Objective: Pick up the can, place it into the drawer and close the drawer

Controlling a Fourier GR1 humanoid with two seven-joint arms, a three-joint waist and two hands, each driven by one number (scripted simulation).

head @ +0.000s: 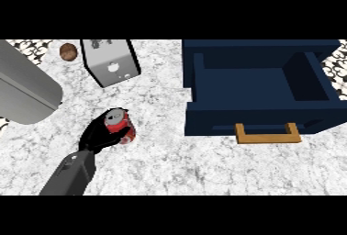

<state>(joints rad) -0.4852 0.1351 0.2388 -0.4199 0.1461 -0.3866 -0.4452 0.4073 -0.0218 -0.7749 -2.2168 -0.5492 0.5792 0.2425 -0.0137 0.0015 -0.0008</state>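
A grey forearm (68,176) enters from the near edge of the worktop (176,170), left of centre, and ends in a black hand (100,133). By its place at the view's left it reads as the robot's left hand. Its fingers are curled around the red can (122,126), which stands tilted on the marble top with its silver lid showing toward the far side. The can sits well apart from the drawer, in the left half of the worktop. To the right, the dark blue drawer (257,121) is pulled open, its wooden handle (267,134) facing the near edge and its inside bare. Toward the far left corner lies a large grey cylinder (24,92), beside it a small brown round object (68,51) and a silver box (110,62) with a black rim.
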